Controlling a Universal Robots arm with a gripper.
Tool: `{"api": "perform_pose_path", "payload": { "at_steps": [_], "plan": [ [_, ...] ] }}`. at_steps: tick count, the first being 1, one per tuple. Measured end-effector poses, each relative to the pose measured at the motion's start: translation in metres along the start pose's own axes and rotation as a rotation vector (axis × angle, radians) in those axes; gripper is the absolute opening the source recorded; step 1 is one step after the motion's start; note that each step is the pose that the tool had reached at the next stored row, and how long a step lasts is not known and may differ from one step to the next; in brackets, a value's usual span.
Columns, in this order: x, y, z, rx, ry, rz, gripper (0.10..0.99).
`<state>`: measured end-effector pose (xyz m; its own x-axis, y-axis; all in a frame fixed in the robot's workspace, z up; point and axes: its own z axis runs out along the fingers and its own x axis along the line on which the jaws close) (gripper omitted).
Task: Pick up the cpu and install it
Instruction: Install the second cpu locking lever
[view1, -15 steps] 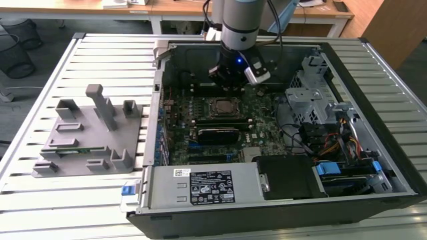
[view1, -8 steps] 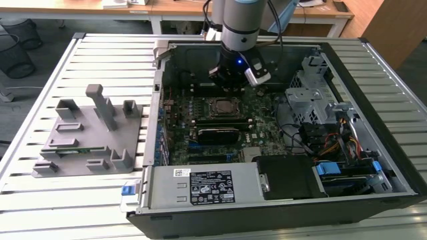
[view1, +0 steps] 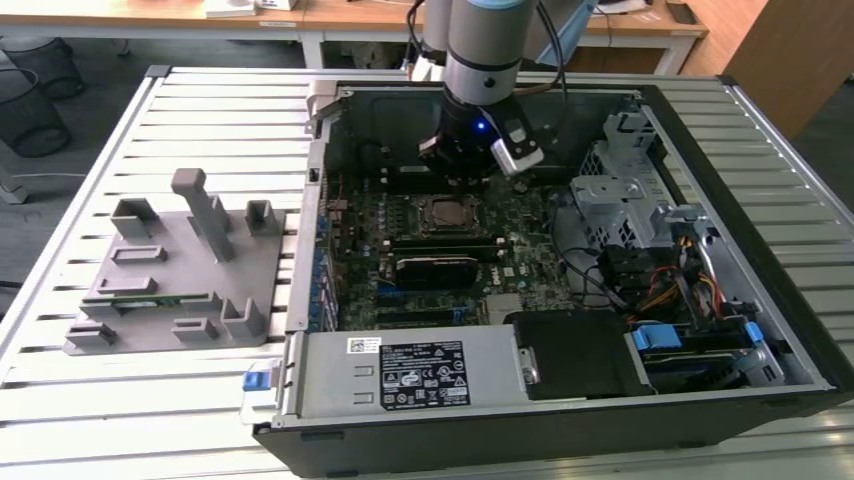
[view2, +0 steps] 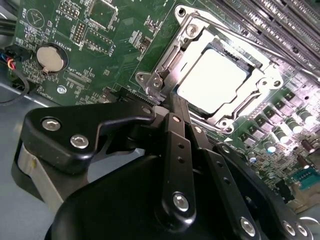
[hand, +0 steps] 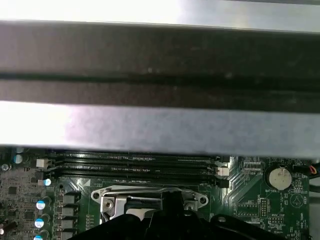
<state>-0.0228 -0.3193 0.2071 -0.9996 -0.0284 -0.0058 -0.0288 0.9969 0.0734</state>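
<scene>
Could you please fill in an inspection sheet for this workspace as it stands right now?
Surface: slatted metal table carrying an open computer case and a grey fixture block.
Job's things: the cpu lies flat inside the socket frame on the motherboard; its silver top is uncovered.
Clutter: nothing seen loose on the board.
Grippers: the gripper hangs just beside the socket frame, fingers drawn together, holding nothing.
Cables: bundled wires on the case's side toward the exterior view's right.
Surroundings: desks and wire bins behind the table.
</scene>
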Motion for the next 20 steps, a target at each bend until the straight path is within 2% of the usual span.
{"api": "perform_pose_path", "payload": {
  "at_steps": [9,12,17,20],
  "plan": [
    [0.0002,-0.007,-0.0018,0.0,0.0001,0.0,0.106],
    [0.0002,-0.0069,-0.0073,0.0,-0.0001,0.0,0.106],
    [0.0001,-0.0056,-0.0245,0.0,0.0,0.0,0.106],
    [0.0,-0.0066,-0.0275,0.0,-0.0001,0.0,0.106]
  ]
}}
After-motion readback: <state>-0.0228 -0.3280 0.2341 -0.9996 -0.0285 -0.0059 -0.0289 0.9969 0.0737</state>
